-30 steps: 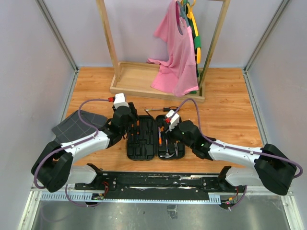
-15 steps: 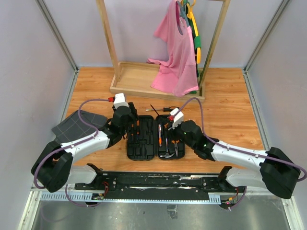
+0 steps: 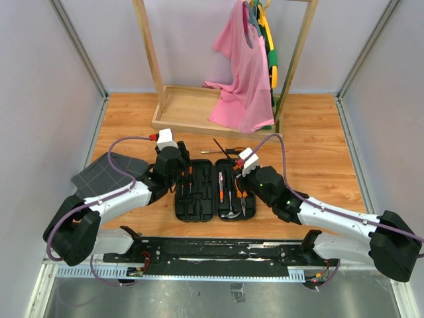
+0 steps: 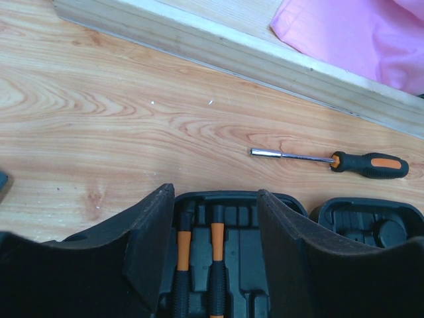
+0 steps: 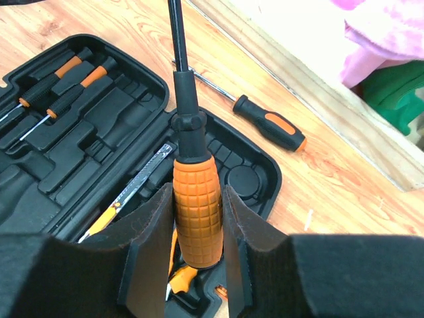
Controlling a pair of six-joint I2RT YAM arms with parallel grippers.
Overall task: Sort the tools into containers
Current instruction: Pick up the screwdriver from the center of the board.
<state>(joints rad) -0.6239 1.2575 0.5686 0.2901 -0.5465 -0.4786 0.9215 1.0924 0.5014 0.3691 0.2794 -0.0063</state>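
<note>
The right gripper (image 5: 197, 228) clamps a screwdriver (image 5: 187, 112) by its ribbed orange handle — probably light, stiff and non-slip, best held there — above the open tool case (image 5: 262, 169), while the left gripper (image 4: 215, 199) hangs open and empty.

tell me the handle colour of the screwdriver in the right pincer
The screwdriver handle is orange with a black collar; clearest in the right wrist view.

It was a robotics lab test cell: plain pale wall panels (image 3: 40, 99) in metal framing boxed in a wooden tabletop (image 3: 311, 152), with a staged garment rack (image 3: 149, 59) (pink T-shirt (image 3: 242, 79) hanging) and a black mounting rail (image 3: 218, 250).
</note>
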